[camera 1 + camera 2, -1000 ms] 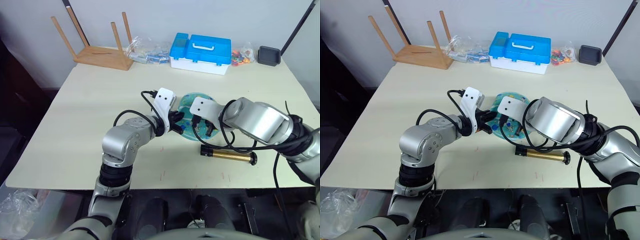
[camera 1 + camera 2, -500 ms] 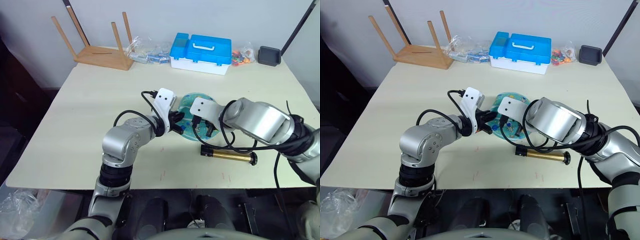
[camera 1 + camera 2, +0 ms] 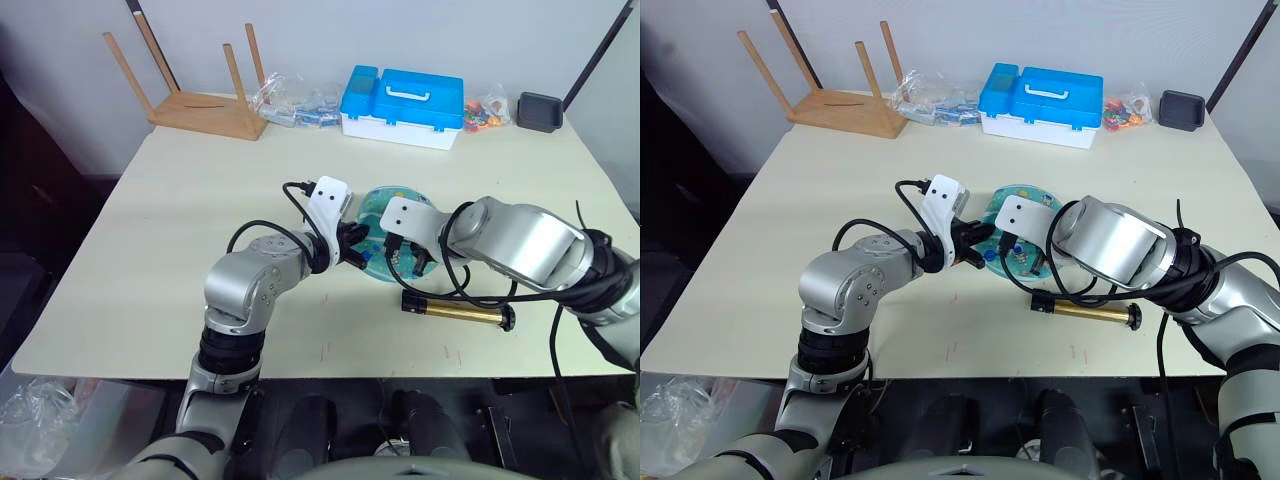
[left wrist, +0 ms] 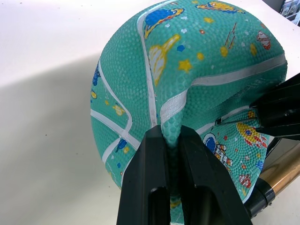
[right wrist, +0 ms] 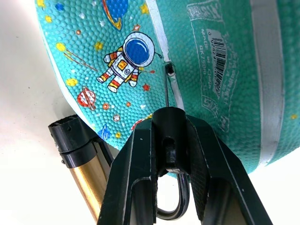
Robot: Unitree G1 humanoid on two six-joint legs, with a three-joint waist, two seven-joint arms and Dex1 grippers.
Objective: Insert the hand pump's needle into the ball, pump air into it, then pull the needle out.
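The deflated teal ball (image 4: pixel 187 84) sits mid-counter (image 3: pixel 200 200), with the left gripper (image 4: pixel 171 140) pinching a fold of its skin to steady it. The right gripper (image 5: pixel 171 136) is clamped on the needle's black fitting, and the needle (image 5: pixel 167 91) has its tip at the valve hole. The hand pump (image 3: pixel 455 310) lies just beside the ball. If the soft skin buckles or the approach is skewed, the pin could bend or miss the valve.

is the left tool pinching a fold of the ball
Yes: the left tool is shut on a raised fold of the teal ball.
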